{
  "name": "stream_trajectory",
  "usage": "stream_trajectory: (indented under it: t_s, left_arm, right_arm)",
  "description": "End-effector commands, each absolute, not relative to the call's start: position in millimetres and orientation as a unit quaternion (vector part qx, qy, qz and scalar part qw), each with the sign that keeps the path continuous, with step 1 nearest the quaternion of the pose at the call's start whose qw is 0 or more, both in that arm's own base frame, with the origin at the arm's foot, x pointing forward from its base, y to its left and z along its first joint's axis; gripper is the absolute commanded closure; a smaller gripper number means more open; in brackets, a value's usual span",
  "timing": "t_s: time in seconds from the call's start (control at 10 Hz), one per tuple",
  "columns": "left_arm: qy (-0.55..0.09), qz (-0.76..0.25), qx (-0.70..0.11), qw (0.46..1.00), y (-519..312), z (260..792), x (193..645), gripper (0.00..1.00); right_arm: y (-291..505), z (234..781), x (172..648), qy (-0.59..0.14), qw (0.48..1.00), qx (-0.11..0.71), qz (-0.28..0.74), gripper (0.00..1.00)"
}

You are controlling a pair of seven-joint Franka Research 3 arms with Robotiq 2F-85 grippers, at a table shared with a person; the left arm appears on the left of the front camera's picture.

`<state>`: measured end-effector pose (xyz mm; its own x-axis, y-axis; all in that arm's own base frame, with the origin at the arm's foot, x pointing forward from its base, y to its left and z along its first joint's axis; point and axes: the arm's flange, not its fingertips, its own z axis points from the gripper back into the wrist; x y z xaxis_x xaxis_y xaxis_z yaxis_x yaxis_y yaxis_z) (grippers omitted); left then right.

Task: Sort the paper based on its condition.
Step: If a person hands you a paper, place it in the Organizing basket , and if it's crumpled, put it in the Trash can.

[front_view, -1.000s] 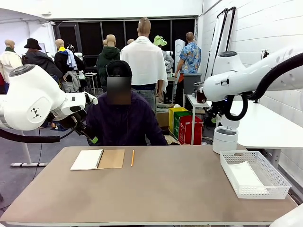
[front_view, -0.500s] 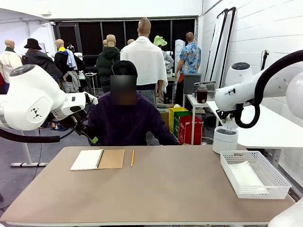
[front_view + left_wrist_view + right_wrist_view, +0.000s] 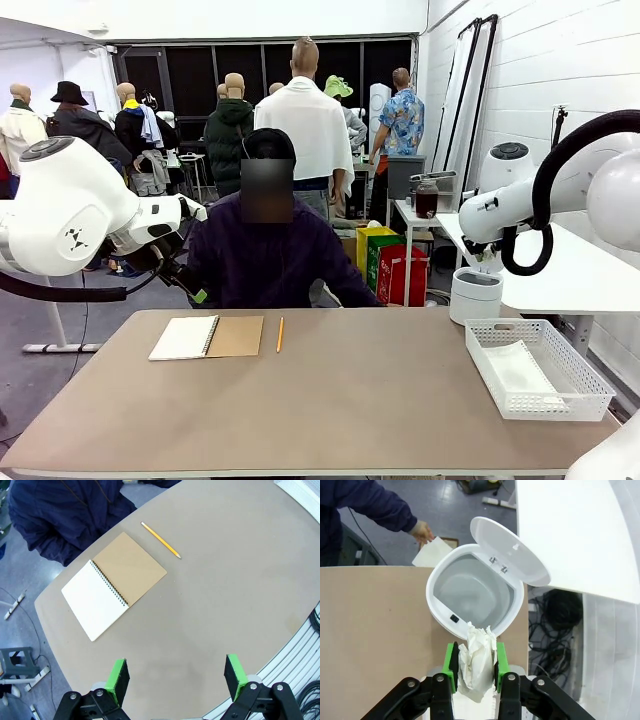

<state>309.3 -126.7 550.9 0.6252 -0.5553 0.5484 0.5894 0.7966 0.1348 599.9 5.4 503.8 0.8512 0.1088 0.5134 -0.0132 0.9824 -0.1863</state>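
Left gripper (image 3: 175,677) hangs high over the near-left part of the table (image 3: 330,400), pads wide apart, nothing between them. Below it lie the notebook (image 3: 114,584), open with its brown cover folded out, and a pencil (image 3: 160,540) just beside it; neither has shifted over the last second.

Person sits at the far side, middle. The wrist camera catches one hand (image 3: 422,530) lowered past the table edge with a flat white sheet (image 3: 431,552) in it, near the bin.

Right arm is what moved: a second ago it was already over by the bin, and it has since shifted only slightly toward the right; the gripper is now above the bin (image 3: 475,292) at the far-right corner. Right gripper (image 3: 474,663) is clamped on a crumpled paper (image 3: 476,664), wad upright between the green pads, just short of the rim; lid (image 3: 509,550) stands open, the bin looks empty inside.

Tray (image 3: 590,385) at right front holds a flat sheet (image 3: 520,370).

Judgement: sorting looks to run flat to tray, crumpled to bin. The wad is nearly staged; a little more forward travel to centre it over the opening, then release.
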Motion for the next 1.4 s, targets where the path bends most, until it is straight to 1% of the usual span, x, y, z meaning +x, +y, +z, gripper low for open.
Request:
stream_trajectory:
  t_s: [0.0, 0.2, 0.3, 0.6, 0.9, 1.3]
  left_arm:
    - [-0.292, -0.317, -0.03, 0.902, -125, 550, 310, 0.0]
    - [-0.292, -0.317, -0.03, 0.902, -125, 550, 310, 0.0]
    - [-0.292, -0.317, -0.03, 0.902, -125, 550, 310, 0.0]
    - [-0.292, -0.317, -0.03, 0.902, -125, 550, 310, 0.0]
    - [-0.292, -0.317, -0.03, 0.902, -125, 550, 310, 0.0]
    - [-0.292, -0.317, -0.03, 0.902, -125, 550, 310, 0.0]
  right_arm:
    - [8, 503, 592, -0.268, 0.959, -0.087, 0.035, 0.64]
    - [7, 506, 598, -0.272, 0.958, -0.088, 0.033, 0.64]
    - [1, 501, 618, -0.279, 0.958, -0.058, 0.03, 0.64]
    - [-6, 479, 645, -0.296, 0.953, -0.06, -0.011, 0.64]
    - [-14, 463, 659, -0.291, 0.954, -0.056, -0.046, 0.64]
    - [-15, 445, 681, -0.268, 0.961, -0.037, -0.059, 0.64]
